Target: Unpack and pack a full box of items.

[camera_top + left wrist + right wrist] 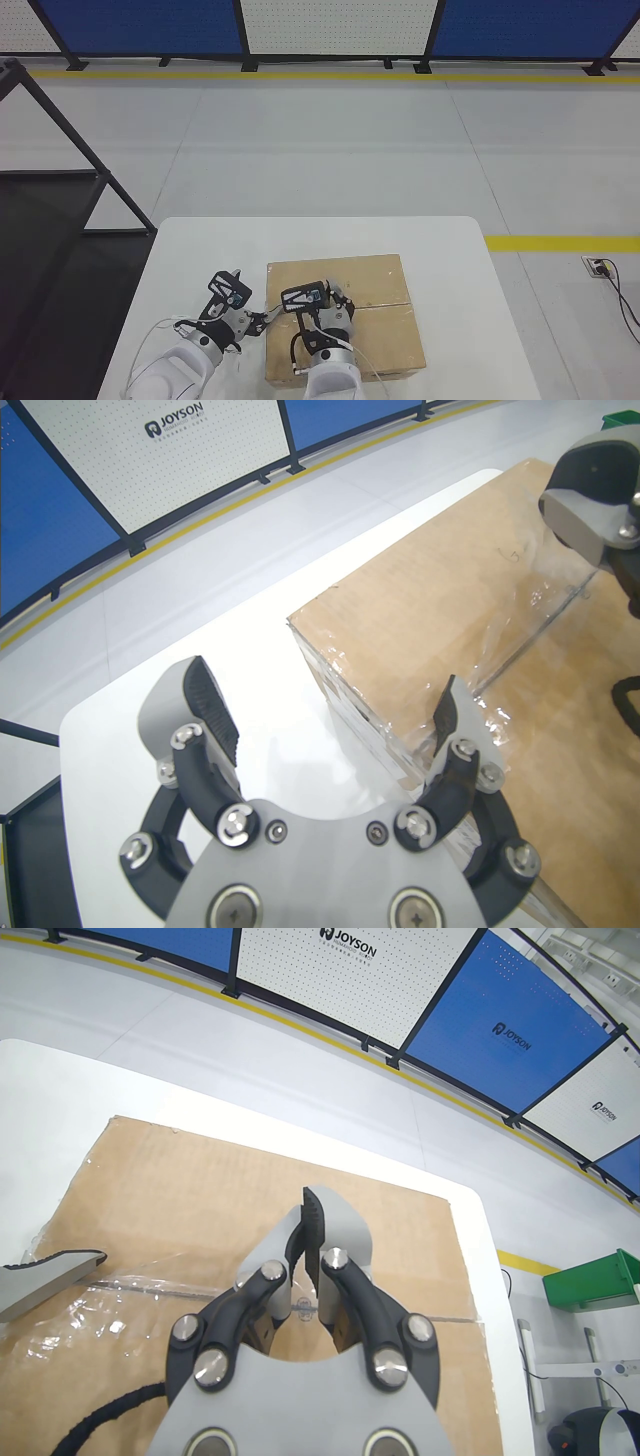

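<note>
On white table (200, 260), brown box (385, 300), taped shut

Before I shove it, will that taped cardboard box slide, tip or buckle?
The cardboard box is low and wide: it should slide, not tip. The white table looks smooth, so probably little drag. Its flaps sit shut under clear tape, so the top likely stays stiff.

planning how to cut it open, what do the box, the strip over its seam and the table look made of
Box: brown cardboard, matte. The sign is its flat tan faces and the flap seam across the top.
Strip over that seam: clear plastic packing tape, glossy. It wrinkles and glints in the light.
Table: white, smooth and faintly glossy, probably laminate or coated board. What lies under the surface cannot be told.
</note>
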`<state>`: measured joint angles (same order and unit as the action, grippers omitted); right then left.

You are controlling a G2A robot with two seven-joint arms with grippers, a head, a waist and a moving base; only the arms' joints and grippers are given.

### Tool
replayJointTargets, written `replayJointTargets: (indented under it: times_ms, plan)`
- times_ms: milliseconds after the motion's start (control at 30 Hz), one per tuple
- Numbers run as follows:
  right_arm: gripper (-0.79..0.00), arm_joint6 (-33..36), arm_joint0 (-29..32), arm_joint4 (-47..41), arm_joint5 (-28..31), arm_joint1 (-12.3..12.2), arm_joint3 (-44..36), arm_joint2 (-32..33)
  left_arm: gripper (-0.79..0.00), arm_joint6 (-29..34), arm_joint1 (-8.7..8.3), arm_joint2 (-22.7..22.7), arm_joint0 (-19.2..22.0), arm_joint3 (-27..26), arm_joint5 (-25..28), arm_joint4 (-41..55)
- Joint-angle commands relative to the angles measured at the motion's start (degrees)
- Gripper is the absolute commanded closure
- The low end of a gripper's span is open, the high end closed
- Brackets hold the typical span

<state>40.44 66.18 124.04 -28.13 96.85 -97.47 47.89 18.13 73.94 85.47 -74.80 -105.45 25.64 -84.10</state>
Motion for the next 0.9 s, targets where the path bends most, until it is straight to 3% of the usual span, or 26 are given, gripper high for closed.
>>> replayJointTargets:
  times_ms: [0,400,600,733,867]
  plan:
    - [-0.403,-0.2,0.5,0.3,0.2,0.1,-0.4,0.2,-0.785,0.0,0.00,0.0,0.0,0.0,0.0,0.0]
    - [-0.342,-0.8,1.7,0.5,1.9,1.1,-0.6,1.8,-0.785,0.0,0.00,0.0,0.0,0.0,0.0,0.0]
    - [-0.225,-0.8,0.7,-0.5,2.6,1.8,0.9,2.7,-0.785,0.0,0.00,0.0,0.0,0.0,0.0,0.0]
    - [0.000,-1.1,0.8,-0.3,2.6,2.1,1.1,3.0,-0.785,0.0,0.00,0.0,0.0,0.0,0.0,0.0]
    - [0.000,-1.9,1.9,0.4,2.6,2.3,0.2,3.2,-0.785,0.0,0.00,0.0,0.0,0.0,0.0,0.0]
